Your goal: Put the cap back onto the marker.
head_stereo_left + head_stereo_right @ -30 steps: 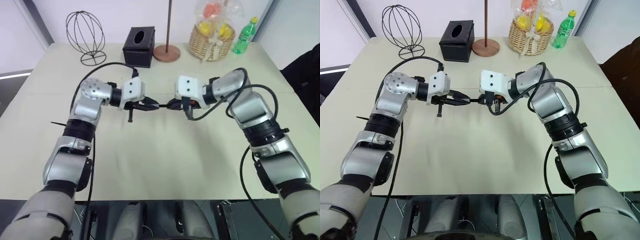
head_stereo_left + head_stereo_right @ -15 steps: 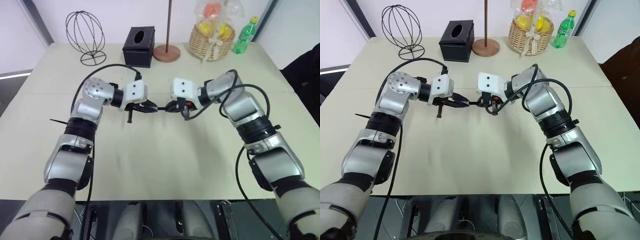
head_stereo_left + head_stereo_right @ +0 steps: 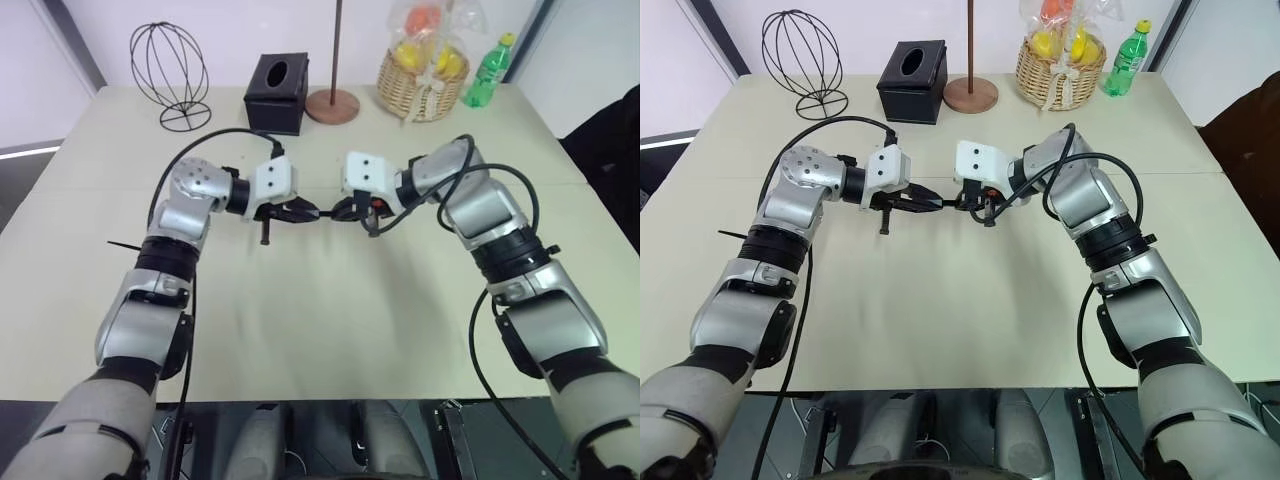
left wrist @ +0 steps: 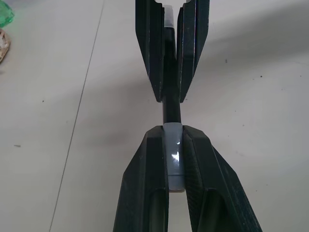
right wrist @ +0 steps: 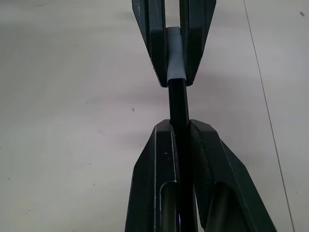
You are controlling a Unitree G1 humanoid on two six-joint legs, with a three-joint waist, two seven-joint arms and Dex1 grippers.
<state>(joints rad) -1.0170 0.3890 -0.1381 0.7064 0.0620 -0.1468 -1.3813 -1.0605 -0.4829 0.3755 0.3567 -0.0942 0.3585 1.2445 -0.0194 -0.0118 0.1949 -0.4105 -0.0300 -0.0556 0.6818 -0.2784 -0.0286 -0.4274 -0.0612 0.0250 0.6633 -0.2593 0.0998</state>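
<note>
Since a second ago, the right gripper (image 3: 340, 211) has closed the gap toward the left gripper (image 3: 308, 213), mid-frame above the table (image 3: 320, 330).

In the left wrist view, the left gripper is clamping the grey cap (image 4: 173, 154), already mouthing the black marker (image 4: 170, 104).

In the right wrist view, the right gripper is pinching the marker, centre frame. Pushing should keep both coaxial, I judge, until the cap seats.

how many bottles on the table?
1: a green plastic bottle with a yellow cap at the table's far right corner, beside the wicker fruit basket. Others may hide behind the basket.
</note>
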